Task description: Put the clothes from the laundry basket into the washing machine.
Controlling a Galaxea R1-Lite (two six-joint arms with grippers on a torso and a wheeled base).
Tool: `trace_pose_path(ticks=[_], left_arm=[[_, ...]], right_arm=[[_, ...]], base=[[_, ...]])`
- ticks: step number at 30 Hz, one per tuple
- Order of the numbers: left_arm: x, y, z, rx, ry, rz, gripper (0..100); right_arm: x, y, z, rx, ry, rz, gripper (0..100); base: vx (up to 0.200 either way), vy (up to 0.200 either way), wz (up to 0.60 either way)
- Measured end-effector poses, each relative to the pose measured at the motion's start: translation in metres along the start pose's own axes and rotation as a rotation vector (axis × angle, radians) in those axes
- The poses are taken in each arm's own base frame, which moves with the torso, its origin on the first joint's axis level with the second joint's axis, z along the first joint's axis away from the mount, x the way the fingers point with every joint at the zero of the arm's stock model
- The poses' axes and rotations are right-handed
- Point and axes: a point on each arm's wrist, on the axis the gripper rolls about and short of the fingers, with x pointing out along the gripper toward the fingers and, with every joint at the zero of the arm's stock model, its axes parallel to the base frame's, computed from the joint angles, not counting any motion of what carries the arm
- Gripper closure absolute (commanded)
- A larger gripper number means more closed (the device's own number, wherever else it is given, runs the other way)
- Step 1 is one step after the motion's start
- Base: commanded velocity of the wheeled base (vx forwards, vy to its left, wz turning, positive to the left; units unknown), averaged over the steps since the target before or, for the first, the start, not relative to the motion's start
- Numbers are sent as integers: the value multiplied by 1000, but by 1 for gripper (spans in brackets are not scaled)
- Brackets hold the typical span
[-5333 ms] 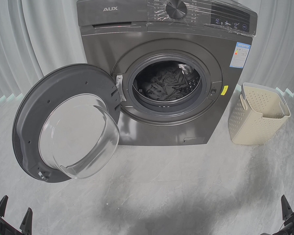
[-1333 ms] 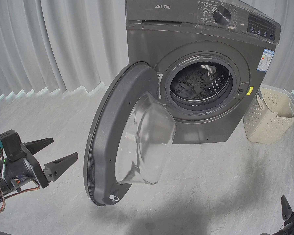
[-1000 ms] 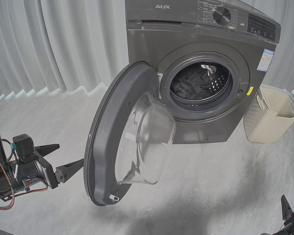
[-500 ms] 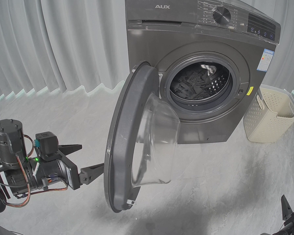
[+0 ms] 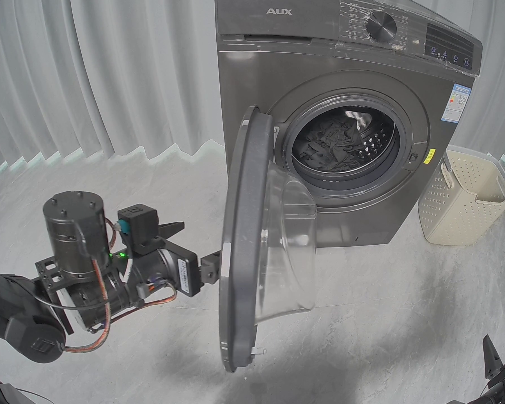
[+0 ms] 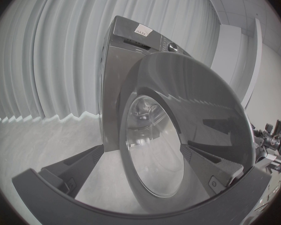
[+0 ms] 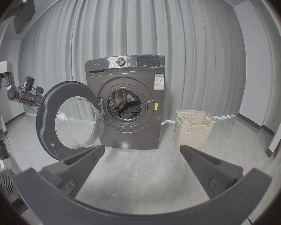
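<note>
Left claw [image 5: 201,243] open, outstretched; right claw [image 7: 142,149] open.

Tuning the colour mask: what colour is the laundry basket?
The laundry basket is cream with perforated walls; clearest in the right wrist view.

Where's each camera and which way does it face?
Head: on the head, looking forward and down at the washing machine, its door and the basket; left gripper and right gripper show.
Left wrist: close up, facing the door's outer face; own open fingers show.
Right wrist: low, farther back, facing the machine's front; own open fingers show.
Shared: all see the door; head and right wrist see the clothes.
</note>
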Motion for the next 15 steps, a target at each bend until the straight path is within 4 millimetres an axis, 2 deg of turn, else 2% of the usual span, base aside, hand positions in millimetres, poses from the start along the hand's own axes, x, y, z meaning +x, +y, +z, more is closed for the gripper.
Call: trace_pose_path(ticks=[6,15], left_arm=[[19,-22,-1,-32,7,-61,0],[42,-36,4,-25,-3,-102,0]], right_arm=[[0,0,0,0,0,0,0],[0,0,0,0,0,0,0]], base=[[0,0,0],[0,0,0]])
